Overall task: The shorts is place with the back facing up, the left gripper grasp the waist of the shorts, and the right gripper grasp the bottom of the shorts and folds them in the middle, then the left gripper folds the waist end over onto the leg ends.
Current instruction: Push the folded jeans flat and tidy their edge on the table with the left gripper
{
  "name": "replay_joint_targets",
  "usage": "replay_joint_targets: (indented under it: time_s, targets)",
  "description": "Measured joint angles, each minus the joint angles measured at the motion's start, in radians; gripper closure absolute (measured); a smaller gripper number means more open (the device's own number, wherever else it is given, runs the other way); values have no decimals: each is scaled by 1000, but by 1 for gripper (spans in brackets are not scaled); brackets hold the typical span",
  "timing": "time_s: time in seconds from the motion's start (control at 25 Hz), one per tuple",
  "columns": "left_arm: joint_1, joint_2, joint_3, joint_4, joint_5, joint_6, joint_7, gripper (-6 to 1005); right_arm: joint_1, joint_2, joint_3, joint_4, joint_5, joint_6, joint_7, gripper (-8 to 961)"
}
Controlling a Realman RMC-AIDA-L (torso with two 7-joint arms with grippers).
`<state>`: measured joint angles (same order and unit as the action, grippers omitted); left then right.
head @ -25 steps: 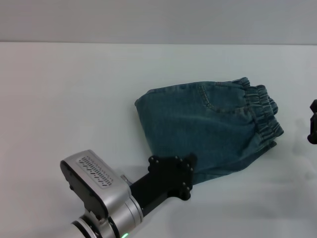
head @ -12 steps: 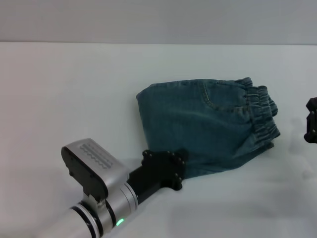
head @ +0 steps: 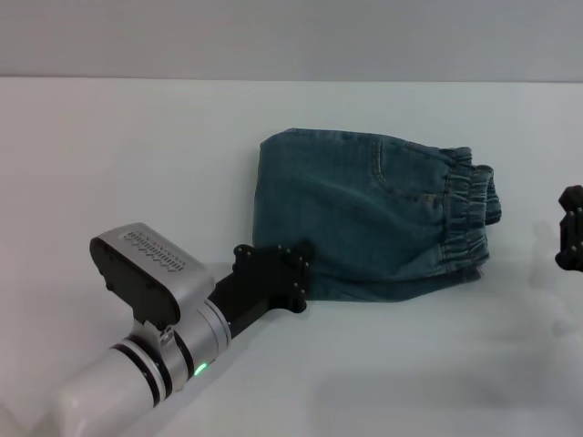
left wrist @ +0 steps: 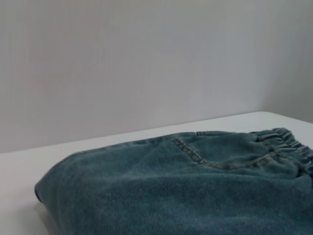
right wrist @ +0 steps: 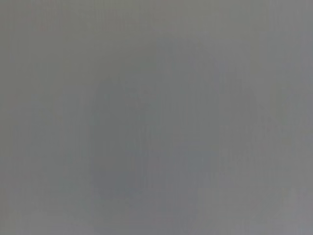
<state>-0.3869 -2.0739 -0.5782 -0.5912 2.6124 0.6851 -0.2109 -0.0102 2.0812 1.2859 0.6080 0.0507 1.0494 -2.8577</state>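
So the shorts [head: 364, 214] are sitting folded up into a compact bundle, roughly centre-right of the head view, flat on the white table [head: 109, 155]. The waist of the shorts [head: 466, 214], that ruffled elastic band, is on top at the bundle's right end, running up and down the frame. You can make out a back pocket's stitching [head: 401, 177] just left of the band. The rounded fold edge is on the left side of the bundle. A lower layer of denim peeks out along the bottom edge under the top one.

The left gripper [head: 290, 273] comes in from the lower left of the frame on its white-and-silver arm, green light showing on the wrist. Its black tip is right up against the bottom left corner of the bundle, touching or overlapping the denim edge from this angle. Its jaws are shut, but I can't say whether it's pinching cloth or just beside it.

The left wrist view looks low across the table at the shorts [left wrist: 186, 196]: folded edge nearest, pocket seam in the middle, gathered waistband [left wrist: 288, 147] far right.

The right gripper [head: 571, 228] is only a black bit at the far right edge of the head view, well apart from the shorts. Can't tell how its jaws stand. Its own wrist view is plain grey.
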Motion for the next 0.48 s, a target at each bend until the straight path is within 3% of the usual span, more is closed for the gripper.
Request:
replay_joint_targets:
  time_s: [0.32,0.48]
  targets:
    - [-48,-1,-2,33,0,0,-1,1000,-9,2,-20,3,2,0,0,954]
    - [-35,2,-10,21,0,21,12,1000,-11,2,-24,3,2,0,-4,954]
